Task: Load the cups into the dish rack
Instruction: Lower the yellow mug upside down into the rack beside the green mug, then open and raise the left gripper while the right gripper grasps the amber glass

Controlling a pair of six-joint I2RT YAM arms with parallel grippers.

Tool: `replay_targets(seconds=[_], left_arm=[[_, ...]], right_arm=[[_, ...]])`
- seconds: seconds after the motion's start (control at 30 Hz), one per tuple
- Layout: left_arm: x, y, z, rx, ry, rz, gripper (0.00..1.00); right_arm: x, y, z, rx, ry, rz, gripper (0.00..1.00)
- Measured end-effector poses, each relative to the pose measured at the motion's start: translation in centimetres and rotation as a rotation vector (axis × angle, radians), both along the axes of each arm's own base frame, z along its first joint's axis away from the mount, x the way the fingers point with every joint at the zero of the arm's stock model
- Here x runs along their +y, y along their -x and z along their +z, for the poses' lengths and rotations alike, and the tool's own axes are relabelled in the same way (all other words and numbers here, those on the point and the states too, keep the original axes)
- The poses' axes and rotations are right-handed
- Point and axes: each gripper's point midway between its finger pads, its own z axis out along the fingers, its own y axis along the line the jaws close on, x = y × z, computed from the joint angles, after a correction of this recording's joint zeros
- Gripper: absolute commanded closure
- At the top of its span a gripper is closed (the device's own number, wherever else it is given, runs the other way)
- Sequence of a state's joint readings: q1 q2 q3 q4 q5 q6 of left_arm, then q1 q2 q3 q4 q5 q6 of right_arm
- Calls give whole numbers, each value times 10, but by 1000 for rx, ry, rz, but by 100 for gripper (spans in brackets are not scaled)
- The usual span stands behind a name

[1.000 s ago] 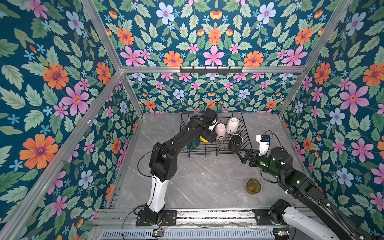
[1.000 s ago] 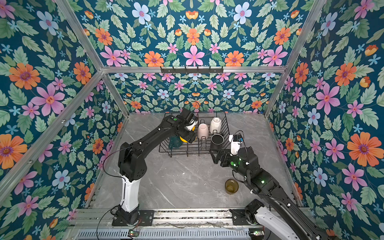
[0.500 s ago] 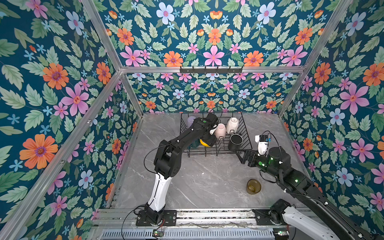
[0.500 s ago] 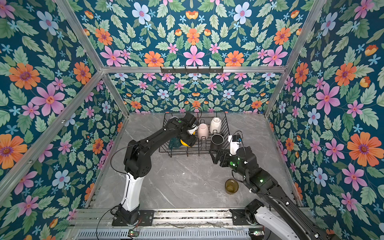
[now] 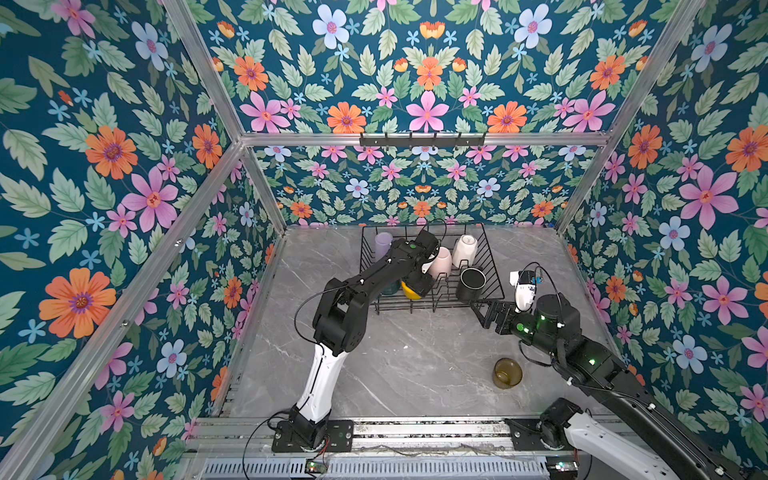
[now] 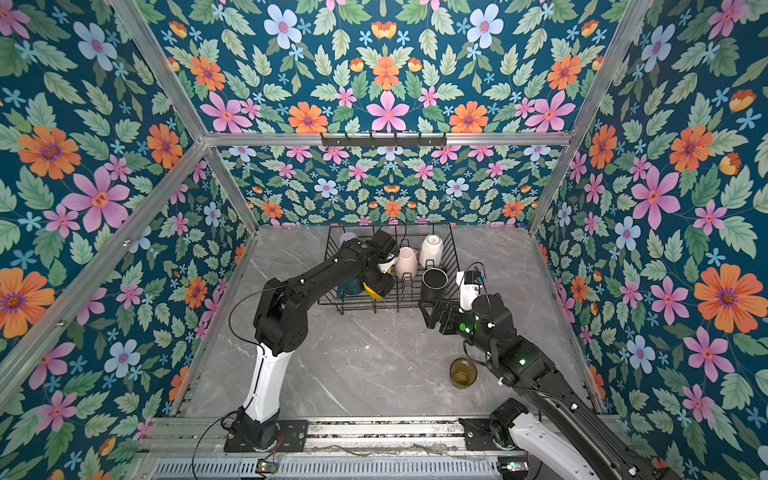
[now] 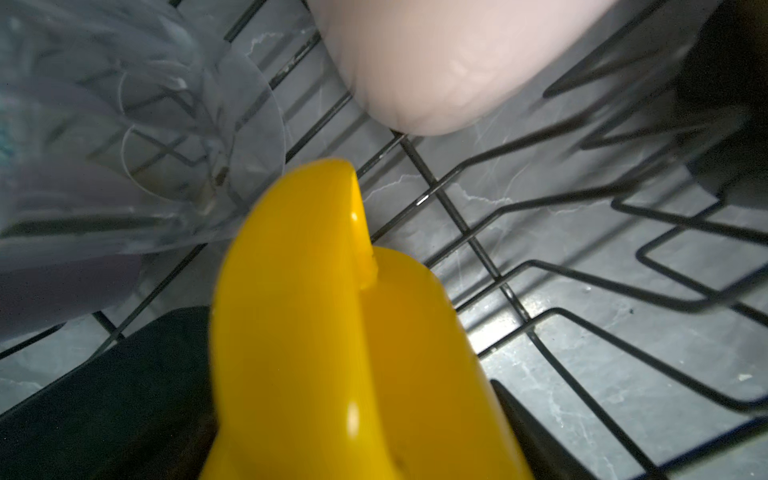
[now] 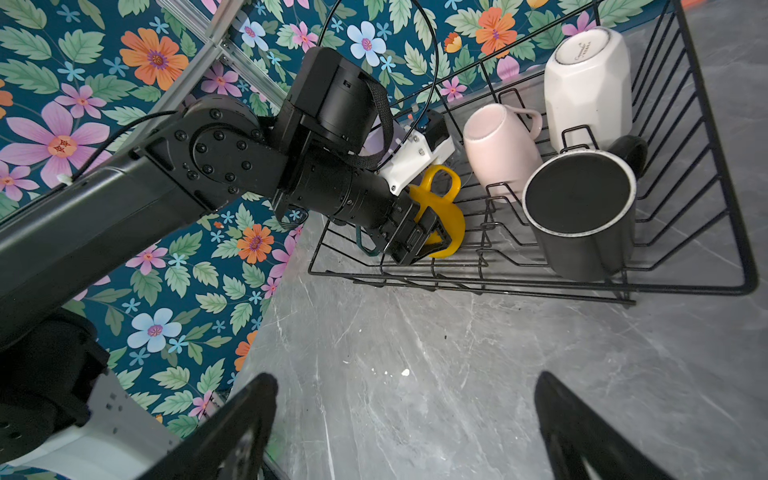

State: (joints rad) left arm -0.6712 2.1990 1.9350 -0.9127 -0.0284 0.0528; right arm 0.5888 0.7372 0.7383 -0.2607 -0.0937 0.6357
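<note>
The black wire dish rack (image 5: 491, 257) (image 6: 455, 253) stands at the back. In it are a lilac tumbler (image 5: 383, 243), a pale pink mug (image 5: 440, 262) (image 8: 498, 153), a white mug (image 5: 465, 249) (image 8: 586, 83), a black mug (image 5: 471, 283) (image 8: 582, 208), a clear glass (image 7: 145, 124) and a dark green mug (image 6: 349, 286). My left gripper (image 5: 419, 286) (image 8: 424, 245) reaches into the rack's front, shut on the yellow mug (image 5: 410, 291) (image 7: 332, 311). An amber glass (image 5: 507, 372) (image 6: 462, 372) stands on the table. My right gripper (image 5: 478, 311) (image 8: 405, 386) hangs open and empty off the rack's front right corner.
A black hook rail (image 5: 422, 140) is fixed high on the back wall. Floral walls close in the grey marble table (image 5: 395, 365) on three sides. The arms' metal base rail (image 5: 415, 428) runs along the front edge.
My left gripper has lowered the yellow mug in the rack, uncovering the lilac tumbler. The right arm has barely moved.
</note>
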Motion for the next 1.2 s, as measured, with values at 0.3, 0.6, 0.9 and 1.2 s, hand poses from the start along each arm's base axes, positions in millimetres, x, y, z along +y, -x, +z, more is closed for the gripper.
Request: replay_targets(seconds=[0.3, 0.6, 0.9, 1.2], left_arm=[[0, 0, 0, -2, 1, 3, 8], [-2, -4, 13, -39, 25, 5, 0], [-6, -1, 62, -125, 136, -3, 0], [26, 13, 159, -448, 336, 57, 0]], right_arm=[[0, 0, 0, 1, 0, -1, 4], [0, 0, -1, 10, -6, -4, 4], [-5, 0, -5, 32, 20, -27, 7], [-26, -7, -24, 153, 175, -137, 17]])
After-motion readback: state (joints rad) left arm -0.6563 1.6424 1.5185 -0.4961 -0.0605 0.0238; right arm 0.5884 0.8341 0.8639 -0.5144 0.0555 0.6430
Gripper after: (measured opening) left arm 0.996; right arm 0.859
